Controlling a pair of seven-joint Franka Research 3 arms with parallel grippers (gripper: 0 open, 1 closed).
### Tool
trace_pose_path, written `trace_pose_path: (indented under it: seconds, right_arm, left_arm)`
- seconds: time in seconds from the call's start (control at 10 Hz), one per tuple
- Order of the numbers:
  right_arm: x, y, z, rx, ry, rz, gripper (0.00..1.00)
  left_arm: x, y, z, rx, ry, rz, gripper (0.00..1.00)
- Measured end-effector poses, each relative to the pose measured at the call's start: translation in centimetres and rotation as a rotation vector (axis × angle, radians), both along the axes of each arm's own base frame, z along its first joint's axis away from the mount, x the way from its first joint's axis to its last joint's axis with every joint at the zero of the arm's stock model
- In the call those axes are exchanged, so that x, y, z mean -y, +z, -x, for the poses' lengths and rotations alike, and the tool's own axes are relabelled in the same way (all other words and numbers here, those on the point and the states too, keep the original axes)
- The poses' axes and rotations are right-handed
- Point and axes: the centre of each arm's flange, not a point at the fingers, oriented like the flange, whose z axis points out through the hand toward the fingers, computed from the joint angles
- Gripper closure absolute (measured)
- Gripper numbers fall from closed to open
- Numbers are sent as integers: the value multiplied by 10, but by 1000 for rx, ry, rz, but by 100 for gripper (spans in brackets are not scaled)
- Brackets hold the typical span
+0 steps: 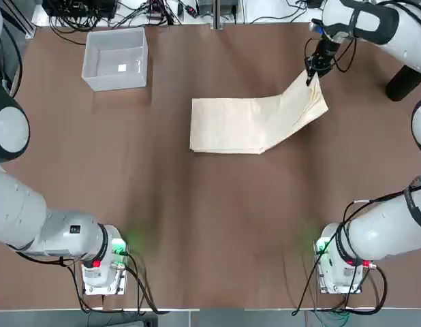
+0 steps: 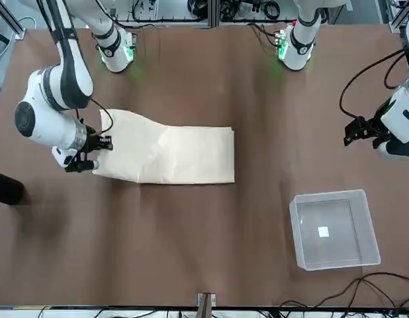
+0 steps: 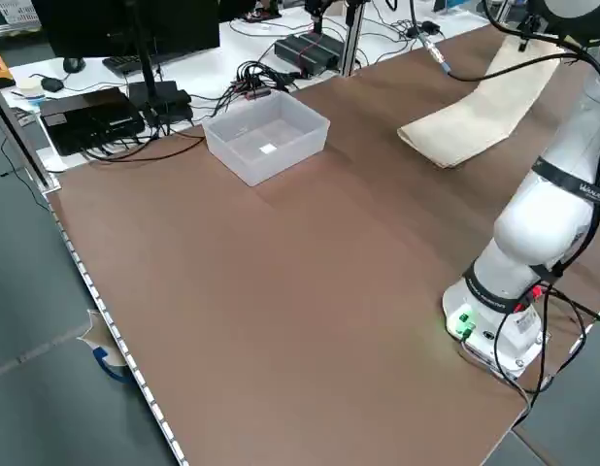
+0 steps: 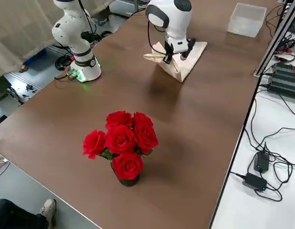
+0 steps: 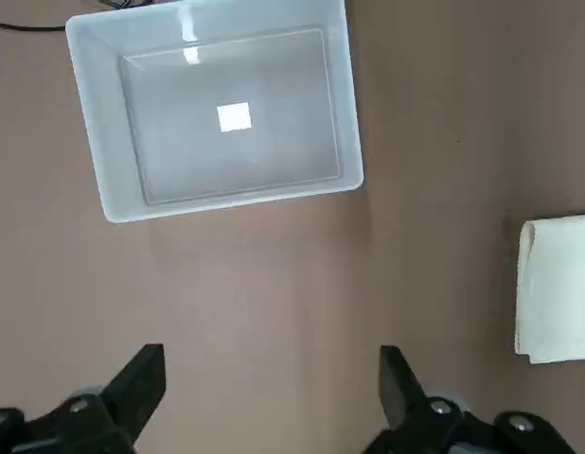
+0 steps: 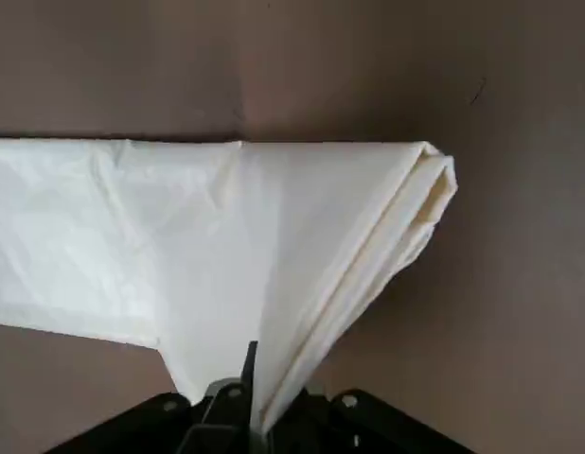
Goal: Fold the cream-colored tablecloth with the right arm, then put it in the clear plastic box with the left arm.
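No readable writing anywhere; the only label is a small blank white sticker on the floor of the clear plastic box [image 1: 116, 58], which sits at the upper left of the top view. The cream-colored tablecloth [image 1: 238, 126] lies around the middle of the table [image 1: 197, 225], long axis running left to right in the top view, its right end lifted and angled toward the upper right. The right gripper [image 1: 313, 73] has its fingers pressed together on that raised corner (the right wrist view shows the layered edge pinched). The left gripper [image 5: 269, 378], fingers spread wide, hangs above bare table near the box.
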Motion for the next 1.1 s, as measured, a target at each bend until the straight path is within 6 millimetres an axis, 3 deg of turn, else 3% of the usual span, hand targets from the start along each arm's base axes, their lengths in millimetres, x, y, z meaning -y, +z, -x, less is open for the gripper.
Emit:
trace_pose_path:
  seconds: [0.3,0.7,1.1]
  right_arm:
    - [-27,18,4,3,-64,15,96]
    - [-39,68,12,-8,-100,16,96]
    - [-81,69,22,-8,-118,84,96]
  left_arm:
    - [-1,6,-1,13,2,1,0]
    - [-1,6,-1,13,2,1,0]
    - [-1,6,-1,13,2,1,0]
